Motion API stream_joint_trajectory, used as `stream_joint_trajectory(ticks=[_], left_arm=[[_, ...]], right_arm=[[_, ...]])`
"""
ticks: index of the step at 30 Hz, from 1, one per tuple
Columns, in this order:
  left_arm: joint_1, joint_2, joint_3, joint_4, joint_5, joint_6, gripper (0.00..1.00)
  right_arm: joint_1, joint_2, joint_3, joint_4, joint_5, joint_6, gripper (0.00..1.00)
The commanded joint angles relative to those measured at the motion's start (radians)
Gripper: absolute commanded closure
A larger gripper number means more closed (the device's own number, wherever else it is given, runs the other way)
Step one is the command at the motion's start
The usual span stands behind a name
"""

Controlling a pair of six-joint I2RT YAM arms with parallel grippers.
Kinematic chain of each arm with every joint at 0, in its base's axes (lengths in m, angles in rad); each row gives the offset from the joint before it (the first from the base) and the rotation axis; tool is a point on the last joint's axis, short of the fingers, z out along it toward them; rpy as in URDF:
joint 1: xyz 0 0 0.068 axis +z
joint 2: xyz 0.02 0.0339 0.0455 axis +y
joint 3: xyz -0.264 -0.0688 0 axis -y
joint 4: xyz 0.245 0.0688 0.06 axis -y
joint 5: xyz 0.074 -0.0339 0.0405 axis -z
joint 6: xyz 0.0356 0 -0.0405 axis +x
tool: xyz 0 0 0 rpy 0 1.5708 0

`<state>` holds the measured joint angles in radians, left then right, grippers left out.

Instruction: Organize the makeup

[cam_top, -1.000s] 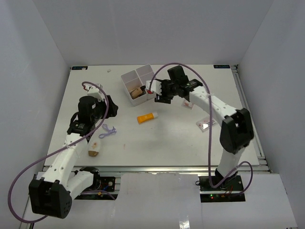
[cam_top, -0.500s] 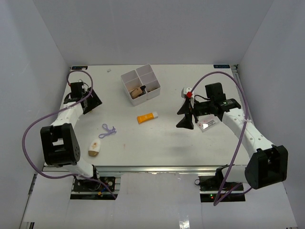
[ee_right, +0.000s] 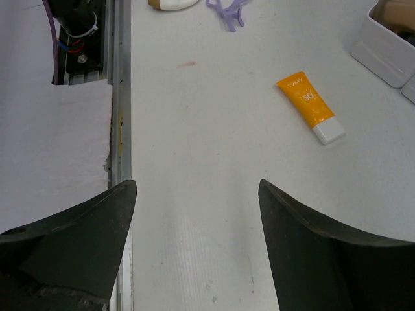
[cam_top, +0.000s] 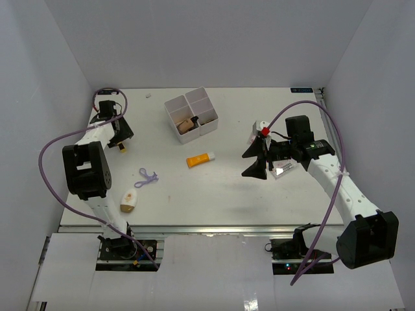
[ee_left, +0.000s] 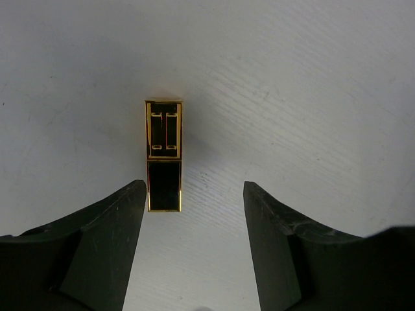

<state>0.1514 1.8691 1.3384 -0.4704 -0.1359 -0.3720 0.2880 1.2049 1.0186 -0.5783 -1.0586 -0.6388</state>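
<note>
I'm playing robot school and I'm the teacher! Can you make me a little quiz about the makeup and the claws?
1. True or false: the left claw is open, and the black-gold lipstick lies on the table.
2. The orange tube has a cap that is: A white, B black, C purple.
3. How many compartments does the white box have?
Key: 1 true; 2 A; 3 four.

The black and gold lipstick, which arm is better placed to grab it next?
Left. Its open jaws hover right at the lipstick, which lies by one jaw tip. The right arm is far off on the other side, facing the orange tube.
</note>
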Motion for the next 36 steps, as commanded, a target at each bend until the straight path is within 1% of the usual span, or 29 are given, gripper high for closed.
stream_joint_trajectory(ticks=[1, 5, 9, 13, 18, 22, 25, 27, 29, 31, 34, 35, 36], left_arm=[[0.019, 0.050, 0.054, -0.027, -0.042, 0.019, 0.29], [0.028, 0.083, 0.070, -0.031, -0.037, 0.024, 0.33], [0.041, 0.108, 0.078, -0.027, -0.035, 0.026, 0.36], [0.046, 0.122, 0.089, -0.024, -0.020, 0.035, 0.45], [0.046, 0.118, 0.081, -0.015, 0.009, 0.036, 0.66], [0.046, 0.085, 0.060, 0.001, 0.068, 0.041, 0.84], [0.042, -0.001, -0.008, 0.067, 0.200, 0.026, 0.93], [0.026, -0.061, -0.051, 0.121, 0.291, 0.015, 0.94], [-0.035, -0.146, -0.079, 0.173, 0.334, 0.031, 0.95], [-0.121, -0.195, -0.073, 0.203, 0.401, 0.059, 0.95], [-0.279, -0.235, -0.032, 0.231, 0.518, 0.186, 0.94], [-0.328, -0.239, -0.021, 0.237, 0.538, 0.213, 0.94], [-0.381, -0.247, 0.003, 0.240, 0.554, 0.274, 0.94]], right_arm=[[-0.006, -0.014, -0.010, 0.009, -0.038, -0.007, 0.18], [-0.006, -0.004, -0.011, 0.009, -0.037, -0.007, 0.18], [-0.007, 0.002, -0.011, 0.009, -0.035, -0.006, 0.18], [-0.010, 0.007, -0.011, 0.009, -0.031, -0.006, 0.18], [-0.020, 0.009, -0.012, 0.009, -0.034, -0.005, 0.18], [-0.032, 0.014, -0.014, 0.009, -0.038, -0.005, 0.18], [-0.046, 0.013, -0.014, 0.009, -0.037, -0.005, 0.18], [-0.064, 0.012, -0.014, 0.009, -0.041, -0.005, 0.18], [-0.083, 0.012, -0.015, 0.009, -0.051, -0.005, 0.18], [-0.105, 0.012, -0.018, 0.009, -0.061, -0.003, 0.18], [-0.127, 0.017, -0.021, 0.010, -0.063, -0.004, 0.18], [-0.133, 0.021, -0.023, 0.012, -0.064, -0.004, 0.18], [-0.141, 0.027, -0.026, 0.014, -0.063, -0.004, 0.18]])
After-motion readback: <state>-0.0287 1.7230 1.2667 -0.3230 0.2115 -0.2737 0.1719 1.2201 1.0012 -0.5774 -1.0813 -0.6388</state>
